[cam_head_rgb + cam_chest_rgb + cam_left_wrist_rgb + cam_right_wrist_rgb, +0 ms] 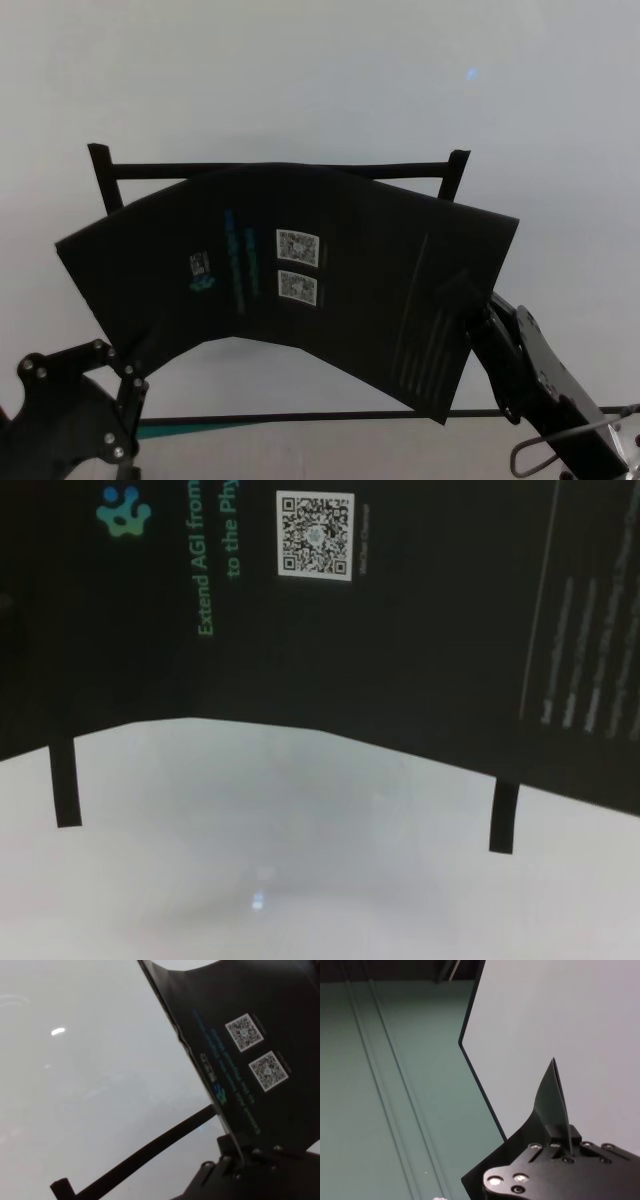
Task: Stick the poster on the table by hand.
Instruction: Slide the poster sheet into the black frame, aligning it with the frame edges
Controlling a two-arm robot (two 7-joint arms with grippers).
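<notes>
The poster (330, 290) is a black sheet with teal text and two white QR codes, held arched above the white table (300, 80). My left gripper (132, 368) is shut on its lower left corner. My right gripper (468, 318) is shut on its right edge. In the left wrist view the fingers (235, 1152) pinch the poster's edge (260, 1035). In the right wrist view the gripper (560, 1137) pinches the thin edge of the sheet (551, 1100). In the chest view the poster (400, 630) hangs over the table (300, 880).
Black bars form a frame on the table: a far bar (280, 168) with short side pieces (105, 180) (457, 170), also seen in the chest view (65, 780) (503, 815). The right wrist view shows the table's edge (475, 1075) and green floor (380, 1085).
</notes>
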